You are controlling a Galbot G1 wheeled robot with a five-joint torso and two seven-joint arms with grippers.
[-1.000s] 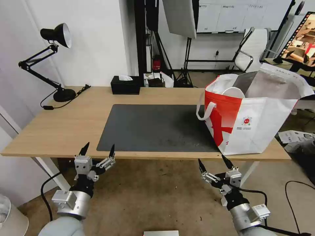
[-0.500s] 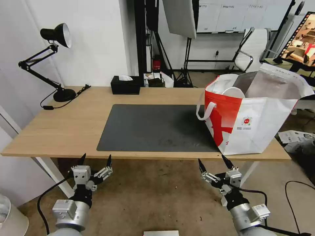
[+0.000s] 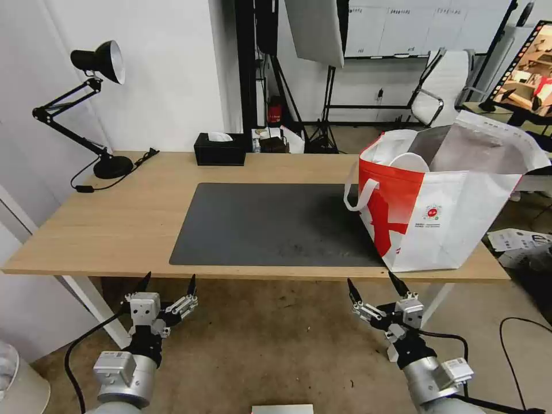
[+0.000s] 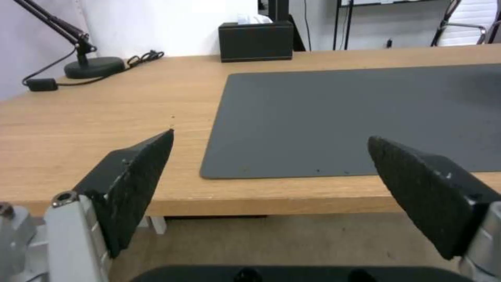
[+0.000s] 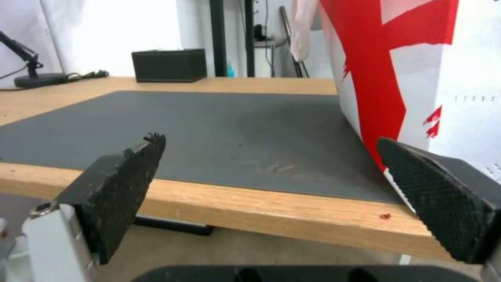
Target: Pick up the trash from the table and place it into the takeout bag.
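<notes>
Since a second ago, the left gripper [image 3: 167,282] has dropped slightly, still above table height and in front of the table's front edge, while the right gripper [image 3: 372,284] has stayed put. From the head view, the table [image 3: 115,224] is a long light-wood desk with a dark grey mat [image 3: 270,221] across its middle. The takeout bag [image 3: 443,201], white with a red side panel and silver lining, stands upright on the table's right end, its near corner overlapping the mat's right edge. A black desk lamp [image 3: 95,109] stands at the far left corner, and a black tissue box [image 3: 219,149] sits at the back edge. Both grippers hover in front of the front edge, above table height, left one towards the left, right one in front of the bag, each with fingers spread wide and holding nothing. From the left wrist view, the two dark fingertips [image 4: 138,172] frame the table edge and mat, well apart and empty, with lamp base and tissue box beyond. From the right wrist view, the fingertips [image 5: 438,188] are likewise wide apart and empty, with the bag's red panel [image 5: 386,78] standing on the mat just beyond them.
</notes>
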